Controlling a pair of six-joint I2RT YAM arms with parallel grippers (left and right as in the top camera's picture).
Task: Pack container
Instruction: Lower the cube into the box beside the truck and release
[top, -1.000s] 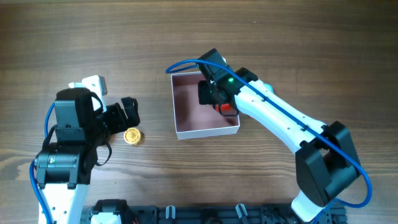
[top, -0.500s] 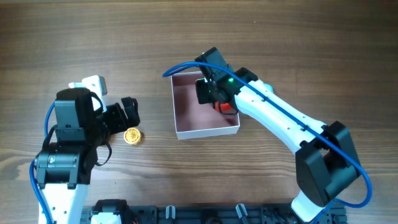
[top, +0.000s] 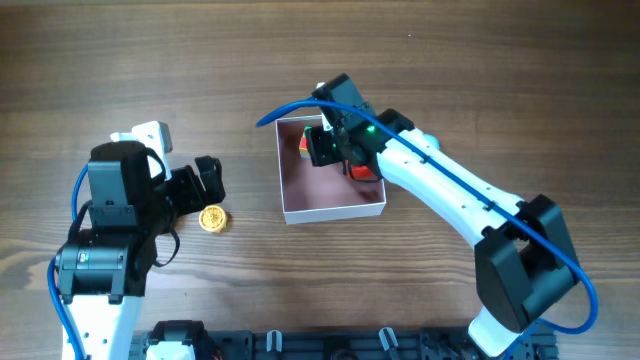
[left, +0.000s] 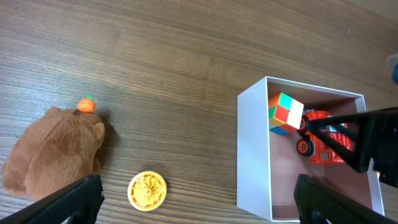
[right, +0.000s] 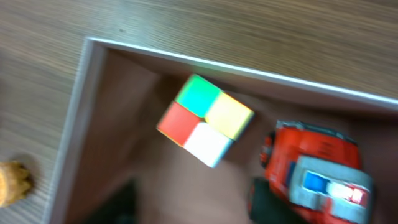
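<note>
Left gripper (top: 205, 185) spread wide and empty, sits just beside the small round yellow ridged disc toy (left: 147, 190) and the brown plush bear (left: 53, 152), probably lined up for the next pick. Further out, mid-table, is the shallow square white-walled, pink-floored container (top: 330, 212), with a red toy truck (right: 314, 171) toward its right wall. Right gripper (top: 325, 148) hangs over its far-left corner, fingers parted and empty, above a multicoloured two-by-two puzzle cube (right: 205, 119) lying free, presumably tucked there to save floor space.
</note>
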